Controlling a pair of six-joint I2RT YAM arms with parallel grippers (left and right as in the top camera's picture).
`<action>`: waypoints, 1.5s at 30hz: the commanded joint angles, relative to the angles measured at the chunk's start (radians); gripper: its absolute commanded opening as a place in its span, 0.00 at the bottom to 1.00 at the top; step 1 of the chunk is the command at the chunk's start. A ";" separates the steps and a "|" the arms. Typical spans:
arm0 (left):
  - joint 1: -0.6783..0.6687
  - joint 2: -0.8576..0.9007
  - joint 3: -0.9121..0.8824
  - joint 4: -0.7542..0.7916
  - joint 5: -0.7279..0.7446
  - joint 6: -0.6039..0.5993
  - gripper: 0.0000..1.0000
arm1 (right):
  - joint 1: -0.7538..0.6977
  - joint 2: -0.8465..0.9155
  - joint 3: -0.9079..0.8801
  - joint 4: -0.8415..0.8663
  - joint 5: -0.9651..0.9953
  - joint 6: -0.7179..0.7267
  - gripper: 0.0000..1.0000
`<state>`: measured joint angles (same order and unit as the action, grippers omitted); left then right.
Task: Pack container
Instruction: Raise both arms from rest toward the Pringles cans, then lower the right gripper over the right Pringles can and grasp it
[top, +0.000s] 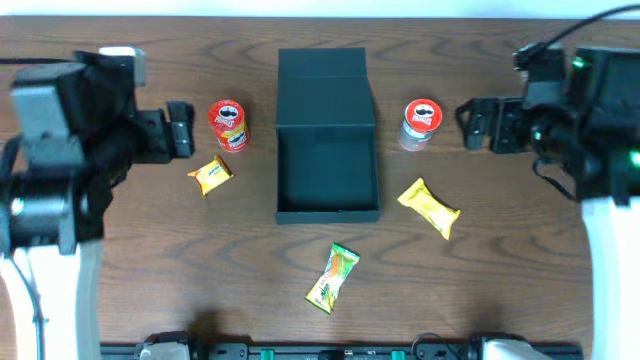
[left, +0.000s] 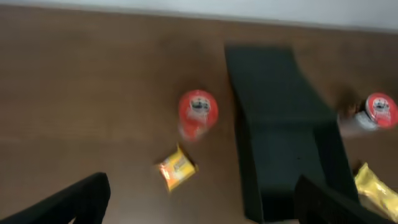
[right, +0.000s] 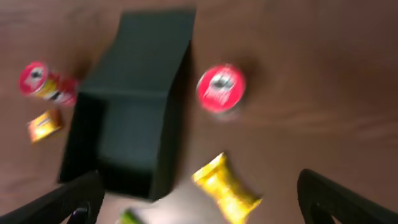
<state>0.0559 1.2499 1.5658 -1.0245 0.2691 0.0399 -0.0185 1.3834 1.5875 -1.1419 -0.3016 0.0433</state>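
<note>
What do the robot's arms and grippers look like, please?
The left arm and right arm each pair a white lower link with bulky black housings. The left gripper and right gripper are black, two-fingered. A grey block tops the left arm; green lights and a looping black cable mark the right.

Overhead looks straight down; wrist views slant in from opposite sides, sharing the container (top: 327, 165).

red can (top: 229, 125), grey can (top: 421, 122), 3 pkts (top: 211, 175) (top: 430, 207) (top: 333, 278)
</note>
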 joint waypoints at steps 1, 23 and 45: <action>-0.004 0.071 0.015 -0.045 0.088 -0.082 0.95 | -0.006 0.069 0.014 -0.073 -0.165 0.068 0.99; -0.170 0.420 0.020 -0.005 -0.306 -0.349 0.95 | 0.021 0.303 0.016 0.067 0.287 0.491 0.93; -0.188 0.652 0.316 0.028 -0.490 -0.211 0.96 | 0.158 0.681 0.315 0.065 0.320 0.607 0.96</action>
<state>-0.1303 1.8961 1.8542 -0.9955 -0.1951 -0.1829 0.1318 2.0449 1.8828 -1.0660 -0.0174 0.6277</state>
